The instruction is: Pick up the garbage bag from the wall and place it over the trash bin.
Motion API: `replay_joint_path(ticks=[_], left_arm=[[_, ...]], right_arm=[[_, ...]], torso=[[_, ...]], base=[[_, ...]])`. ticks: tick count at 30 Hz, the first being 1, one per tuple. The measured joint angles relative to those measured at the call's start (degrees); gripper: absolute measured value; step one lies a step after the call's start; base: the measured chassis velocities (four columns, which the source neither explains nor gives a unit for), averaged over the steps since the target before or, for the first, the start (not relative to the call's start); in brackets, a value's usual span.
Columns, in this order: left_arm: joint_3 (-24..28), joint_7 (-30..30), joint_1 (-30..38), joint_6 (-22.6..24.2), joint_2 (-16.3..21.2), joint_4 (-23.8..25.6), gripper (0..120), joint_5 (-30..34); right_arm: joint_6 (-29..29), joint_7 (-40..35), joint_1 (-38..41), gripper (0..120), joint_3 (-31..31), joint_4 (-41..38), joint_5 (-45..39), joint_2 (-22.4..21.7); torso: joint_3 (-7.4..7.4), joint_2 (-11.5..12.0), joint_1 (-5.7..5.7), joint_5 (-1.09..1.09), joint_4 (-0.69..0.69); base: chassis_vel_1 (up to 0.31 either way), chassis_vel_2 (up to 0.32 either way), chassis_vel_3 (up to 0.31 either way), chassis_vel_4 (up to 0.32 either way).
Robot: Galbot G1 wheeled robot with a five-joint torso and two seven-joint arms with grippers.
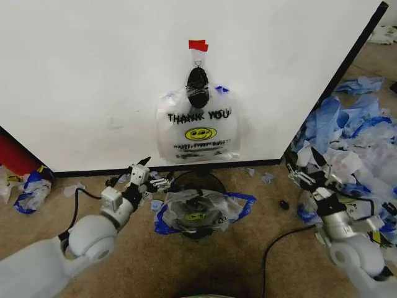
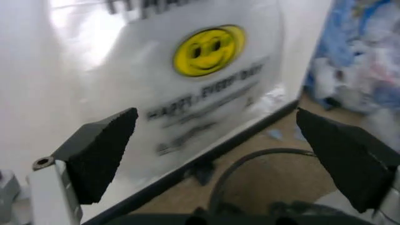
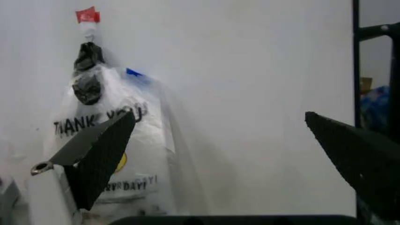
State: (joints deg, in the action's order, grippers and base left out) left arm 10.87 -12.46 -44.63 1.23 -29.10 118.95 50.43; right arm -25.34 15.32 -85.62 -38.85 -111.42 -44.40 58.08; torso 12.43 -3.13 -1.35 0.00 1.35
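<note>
Overhead, garbage bag (image 1: 197, 127) hangs above both low grippers.

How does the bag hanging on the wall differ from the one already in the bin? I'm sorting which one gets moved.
The garbage bag hangs flat against the wall from a hook under red tape, lettering readable; the bag in the trash bin is spread open and crumpled, its blue edges draped over the trash bin rim. Both are see-through with a yellow smiley.

White arms w/ blk cables, left claw (image 1: 144, 174) blk-tipped, silver screw
</note>
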Motion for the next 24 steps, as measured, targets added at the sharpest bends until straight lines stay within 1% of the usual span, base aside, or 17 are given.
replay_joint_path(ticks=[2, 3, 4, 7, 8, 11, 12, 13, 14, 15, 17, 18, 20, 22, 24], left_arm=[[0.9, 0.6, 1.1, 0.3, -0.2, -0.5, 100, 0.5], [2.7, 1.2, 3.0, 0.5, -0.6, -1.1, 100, 1.2], [4.5, 1.6, 4.5, 0.7, -0.9, -1.5, 100, 1.7], [9.8, 3.7, 9.1, 1.4, -2.2, -2.5, 100, 2.8], [9.8, 3.7, 9.1, 1.4, -2.2, -2.5, 100, 2.8], [15.7, 4.8, 15.2, 3.3, -3.9, -3.8, 100, 3.6], [15.9, 4.9, 15.4, 3.4, -3.9, -3.9, 100, 3.6], [20.1, 4.9, 20.9, 4.6, -5.5, -5.3, 100, 4.1], [22.0, 4.9, 23.8, 5.9, -6.4, -5.9, 100, 4.8], [22.0, 4.9, 23.8, 5.9, -6.4, -5.9, 100, 4.8], [23.7, 4.9, 27.2, 8.6, -7.4, -6.7, 100, 6.8], [24.6, 4.8, 28.6, 9.8, -7.7, -7.1, 100, 7.7], [27.1, 5.2, 31.2, 12.1, -8.4, -8.0, 100, 8.8], [30.0, 5.9, 33.5, 14.6, -8.9, -8.9, 100, 9.9], [31.0, 6.2, 34.0, 15.0, -9.0, -9.2, 100, 10.0]], right_arm=[[-0.2, 0.0, -0.4, 100, -0.4, 0.0, 0.2, 0.5], [-0.4, 0.0, -0.9, 100, -0.8, -0.1, 0.4, 1.0], [-0.6, 0.0, -1.3, 100, -1.1, -0.2, 0.6, 1.5], [-1.2, 0.2, -2.7, 100, -2.2, -0.4, 1.0, 2.8], [-1.2, 0.2, -2.7, 100, -2.2, -0.4, 1.0, 2.8], [-1.5, 0.4, -4.0, 100, -3.5, -0.7, 1.3, 4.0], [-1.6, 0.4, -4.1, 100, -3.6, -0.7, 1.4, 4.1], [-1.9, 0.5, -4.7, 100, -4.0, -0.9, 1.8, 5.0], [-2.0, 0.6, -5.1, 100, -4.1, -1.1, 2.0, 5.5], [-2.0, 0.6, -5.1, 100, -4.1, -1.1, 2.0, 5.5], [-2.2, 0.6, -5.6, 100, -4.1, -1.4, 2.4, 6.2], [-2.3, 0.7, -5.8, 100, -4.1, -1.6, 2.5, 6.4], [-2.6, 0.8, -6.4, 100, -4.0, -1.8, 2.7, 6.8], [-2.9, 0.9, -6.6, 100, -4.1, -1.8, 2.7, 6.8], [-3.0, 1.0, -6.6, 100, -4.1, -1.7, 2.7, 6.7]], torso=[[0.00, 0.0, 0.00, -0.01, -0.02], [0.00, 0.0, 0.00, -0.09, -0.01], [0.00, 0.0, 0.00, -0.12, 0.00], [0.00, 0.0, 0.00, -0.04, 0.00], [0.00, 0.0, 0.00, -0.04, 0.00], [0.00, 0.0, 0.00, -0.09, 0.01], [0.00, 0.0, 0.00, -0.09, 0.01], [0.00, 0.0, 0.00, -0.05, 0.00], [0.01, 0.0, 0.00, -0.07, 0.02], [0.01, 0.0, 0.00, -0.07, 0.02], [0.00, 0.0, 0.00, -0.05, 0.03], [0.00, 0.0, 0.00, -0.04, 0.02], [0.00, 0.0, 0.00, -0.09, 0.00], [0.00, 0.0, 0.00, -0.05, 0.00], [0.00, 0.0, 0.00, -0.04, 0.00]], base=[[0.000, 0.000, 0.000, 0.000], [0.000, 0.000, 0.000, 0.000], [0.000, 0.000, 0.000, 0.000], [0.000, 0.000, 0.000, 0.000], [0.000, 0.000, 0.000, 0.000], [0.000, 0.000, 0.000, 0.000], [0.000, 0.000, 0.000, 0.000], [0.000, 0.000, 0.000, 0.000], [0.000, 0.000, 0.000, 0.000], [0.000, 0.000, 0.000, 0.000], [0.000, 0.000, 0.000, 0.000], [0.000, 0.000, 0.000, 0.000], [0.000, 0.000, 0.000, 0.000], [0.000, 0.000, 0.000, 0.000], [0.000, 0.000, 0.000, 0.000]])
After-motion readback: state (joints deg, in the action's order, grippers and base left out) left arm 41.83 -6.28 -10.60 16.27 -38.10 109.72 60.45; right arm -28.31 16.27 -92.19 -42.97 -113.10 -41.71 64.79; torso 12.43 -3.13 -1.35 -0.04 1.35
